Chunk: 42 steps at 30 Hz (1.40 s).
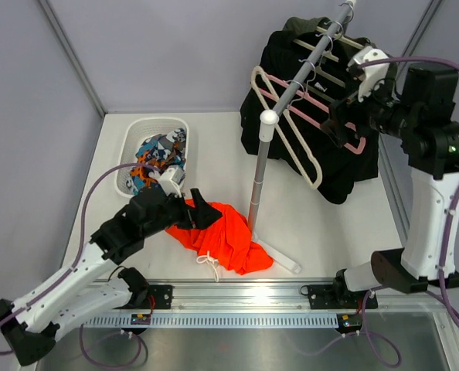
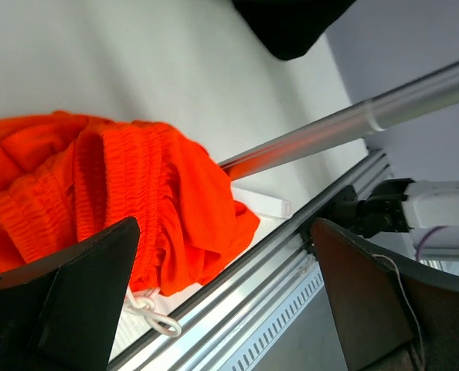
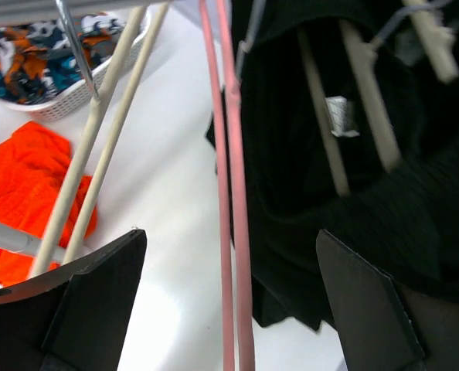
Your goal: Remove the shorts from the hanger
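**Both shorts off the hangers, both claws wide open**

Down low, the left claw (image 2: 223, 232) hangs with its jaws spread wide at the edge of the plain bright orange fabric shorts (image 1: 226, 239), gripping nothing. Those shorts lie crumpled on the white surface (image 1: 330, 232) at the foot of the grey metal rack pole (image 1: 259, 178), with the white drawstring (image 1: 208, 261) trailing toward the near rail. The blue, orange and white patterned shorts (image 1: 154, 154) sit bundled in the white slatted plastic basket (image 1: 126, 158). Up high, the right claw (image 3: 231, 232) is open too, and the thin pink hanger (image 3: 239, 201) runs between its fingers, beside the black garments (image 1: 345, 166) on the rack.
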Each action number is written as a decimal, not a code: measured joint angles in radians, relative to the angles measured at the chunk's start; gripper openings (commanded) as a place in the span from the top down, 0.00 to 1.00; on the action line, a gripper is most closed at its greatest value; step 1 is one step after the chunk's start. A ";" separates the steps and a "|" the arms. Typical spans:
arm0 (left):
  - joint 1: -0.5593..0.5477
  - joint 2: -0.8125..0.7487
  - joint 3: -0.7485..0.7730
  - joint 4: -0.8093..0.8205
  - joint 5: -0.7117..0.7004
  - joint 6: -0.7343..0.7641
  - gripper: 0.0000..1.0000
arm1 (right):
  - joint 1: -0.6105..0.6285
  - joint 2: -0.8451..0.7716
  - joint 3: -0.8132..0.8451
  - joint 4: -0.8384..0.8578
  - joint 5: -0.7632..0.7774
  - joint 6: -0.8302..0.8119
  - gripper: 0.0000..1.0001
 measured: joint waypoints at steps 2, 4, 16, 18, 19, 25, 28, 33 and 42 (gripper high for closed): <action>-0.063 0.068 0.008 -0.021 -0.089 -0.031 0.01 | -0.023 -0.065 -0.024 0.008 0.053 0.018 0.01; -0.114 0.158 0.026 -0.058 -0.172 -0.054 0.01 | -0.057 -0.129 -0.060 0.021 0.092 0.029 0.00; -0.198 0.522 0.033 -0.032 -0.352 -0.056 0.01 | -0.156 -0.410 -0.466 0.086 0.126 0.025 0.00; -0.200 0.586 0.032 0.003 -0.354 -0.056 0.04 | -0.157 -0.427 -0.506 0.089 0.117 0.026 0.01; -0.202 0.626 0.032 0.022 -0.357 -0.056 0.05 | -0.158 -0.435 -0.525 0.091 0.104 0.026 0.00; -0.226 0.764 0.031 0.085 -0.417 -0.052 0.65 | -0.158 -0.490 -0.600 0.093 0.032 0.032 0.01; -0.229 0.760 0.015 0.109 -0.418 -0.051 1.00 | -0.158 -0.541 -0.637 0.101 -0.003 0.033 0.01; -0.237 0.659 -0.003 0.052 -0.421 -0.041 1.00 | -0.158 -0.624 -0.693 0.116 -0.046 0.043 0.00; -0.237 0.261 0.285 -0.243 -0.563 0.029 1.00 | -0.158 -0.698 -0.894 0.195 -0.088 0.090 0.01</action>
